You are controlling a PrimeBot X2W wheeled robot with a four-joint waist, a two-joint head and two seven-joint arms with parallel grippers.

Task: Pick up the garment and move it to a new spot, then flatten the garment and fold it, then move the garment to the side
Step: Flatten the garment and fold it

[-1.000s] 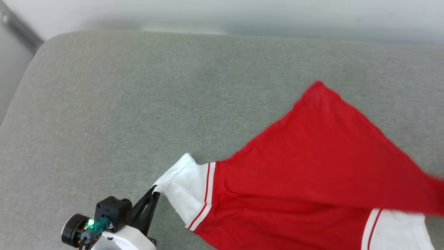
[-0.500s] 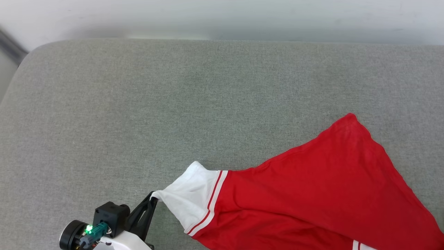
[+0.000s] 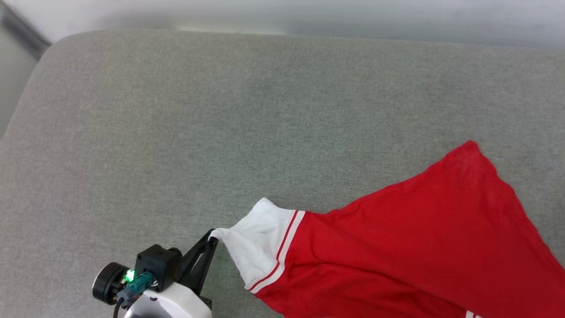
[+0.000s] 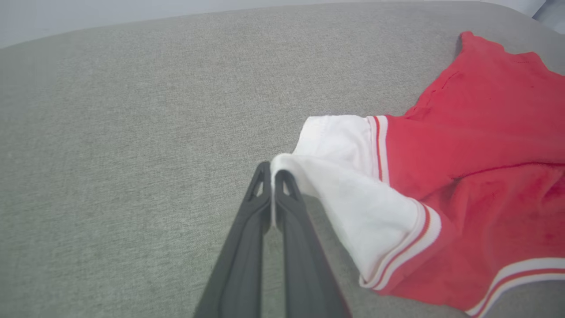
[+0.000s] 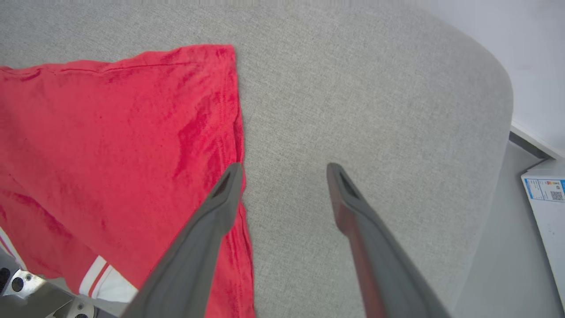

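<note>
On the near right part of the grey cushion [image 3: 176,132] lies the garment [image 3: 419,247], plain red side up, drawn out into a skewed triangle rather than a flat rectangle. My reading is that the carry to a new spot is about over and the flattening step is beginning.

The left gripper [image 4: 271,170] sits close to the cushion's near edge. Its jaws are pinched tight on the cuff of the white sleeve [image 3: 258,240], which peaks up off the cushion towards the fingertips. The right gripper [image 5: 284,170] hangs over the cushion's right end with its jaws wide and nothing between them. One fingertip is over the garment's red side edge, the other over bare cushion.

The next move probably calls for the right gripper to take a fresh hold (the side edge under it looks nearest) and draw it towards the cushion's right end against the left grip, so the cloth spreads square.

The red body is a thin, slightly glossy knit. It is limp enough to ripple in shallow folds and to sag between its held and resting parts. Its hem corner [image 3: 470,148] points towards the cushion's far edge and is stitched with a narrow seam. The sleeve is a softer matte white, bordered by red-and-white striped trim [image 3: 287,240]. The cushion is a coarse woven fabric with rounded corners, likely grippy enough to drag on the cloth.
</note>
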